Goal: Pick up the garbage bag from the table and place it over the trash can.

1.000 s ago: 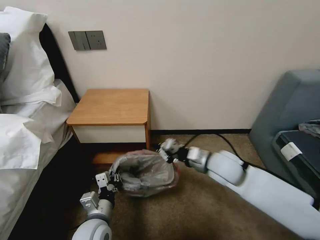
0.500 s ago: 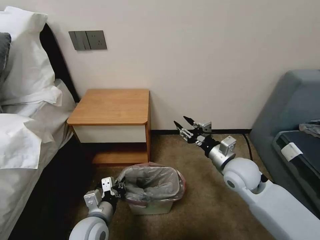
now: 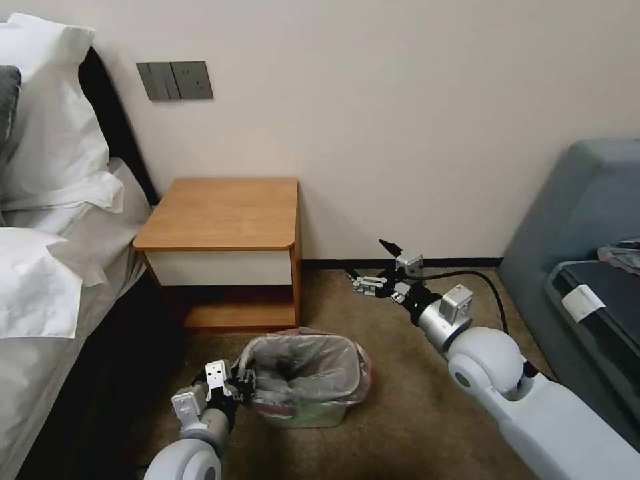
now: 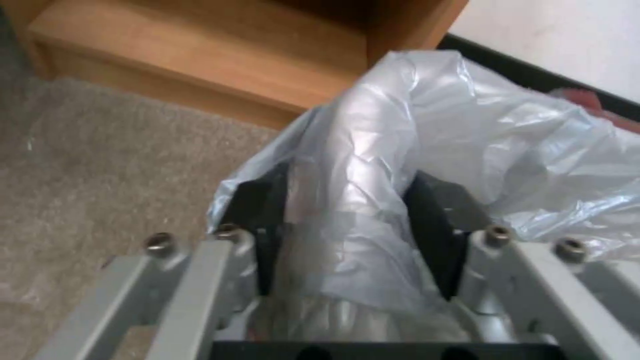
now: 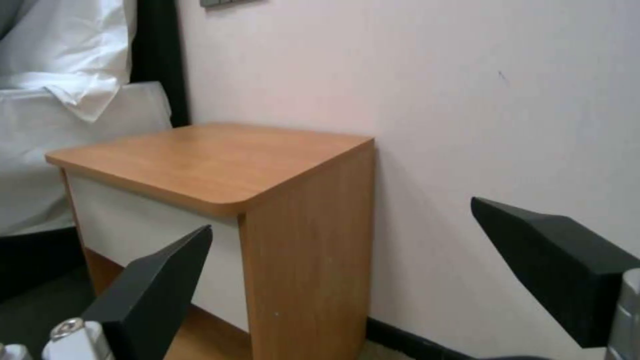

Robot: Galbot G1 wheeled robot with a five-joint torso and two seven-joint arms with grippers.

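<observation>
The garbage bag [image 3: 303, 363], grey and crinkled with a pinkish edge, is spread over the mouth of the beige trash can [image 3: 301, 419] on the carpet in front of the table [image 3: 223, 213]. My left gripper [image 3: 243, 383] is at the bin's left rim, opening around a fold of the bag. In the left wrist view the garbage bag [image 4: 373, 165] bunches between the left gripper's [image 4: 347, 225] black fingers [image 4: 261, 220]. My right gripper [image 3: 369, 261] hovers open to the right of the table, near the wall, holding nothing. The right gripper [image 5: 353, 265] faces the table [image 5: 213, 165].
A bed with white pillows [image 3: 47, 220] lies along the left. A grey armchair [image 3: 580, 220] stands at the right, with a dark case [image 3: 600, 300] in front of it. A black cable [image 3: 467, 277] loops from the right gripper back to the right arm. Wall switches [image 3: 175, 80] sit above the table.
My right gripper let go of the bag's rim, opened and pulled back right toward the wall. The bag came down over the trash can, and the left gripper lowered with it.
</observation>
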